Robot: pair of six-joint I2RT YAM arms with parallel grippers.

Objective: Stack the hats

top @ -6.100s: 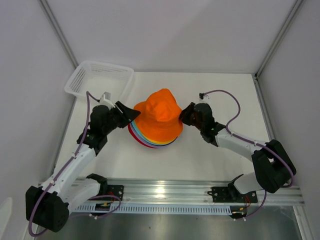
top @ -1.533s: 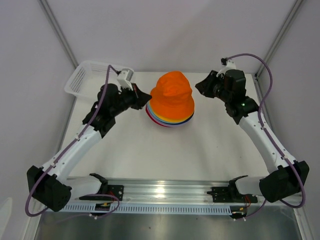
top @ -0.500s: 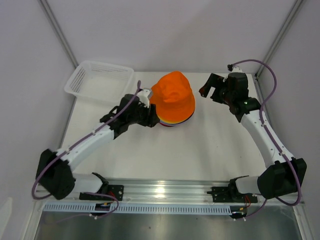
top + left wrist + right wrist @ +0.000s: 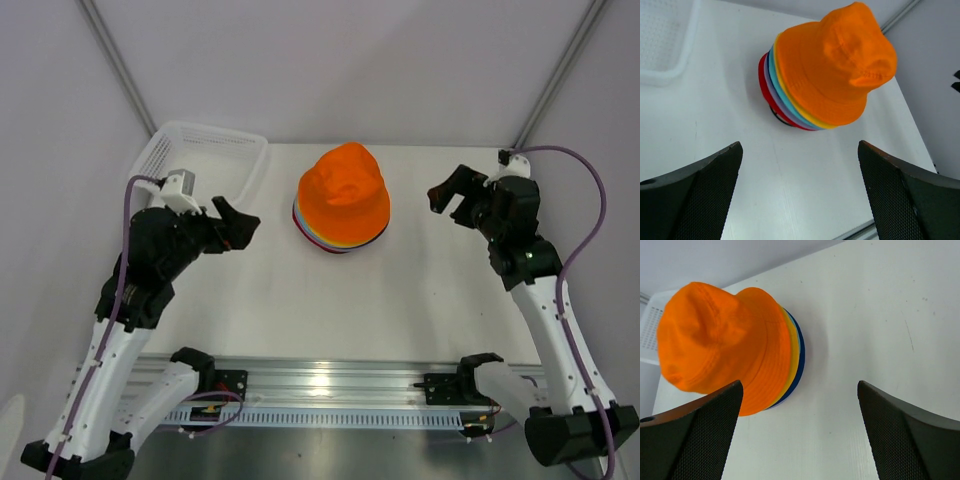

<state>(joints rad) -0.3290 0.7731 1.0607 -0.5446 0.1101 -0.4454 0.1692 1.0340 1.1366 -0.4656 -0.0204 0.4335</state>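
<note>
- The stack of hats (image 4: 343, 208) is sitting on the white table (image 4: 400, 300), toward its far middle, between the two arms.
- The orange hat (image 4: 345, 188) is topping the stack, its crown dented and leaning a little, with thin rims of other colours peeking out beneath its brim.
- In the left wrist view the red hat (image 4: 763, 75) is lying at the bottom, with lilac, teal and yellow brims layering up to the orange one.
- In the right wrist view a dark blue brim (image 4: 800, 356) is showing at the stack's lower edge, with a yellow brim just inside it.
- The left claw (image 4: 238, 224) is hovering to the left of the stack, apart from it and touching no hat. It is released, its fingers (image 4: 695, 195) spreading wide with nothing between them.
- Through that wrist camera the stack is lying ahead of the fingertips, roughly in line with the gap.
- The right claw (image 4: 452, 193) is hovering to the right of the stack, also apart from it. It is released too, its fingers (image 4: 912, 435) standing wide and gripping nothing.
- Through its camera the stack is lying ahead and off toward the left-hand finger, while bare table is filling most of the gap.
- The white basket (image 4: 200, 155) is resting at the far left corner, beyond the left claw and apart from the stack.
</note>
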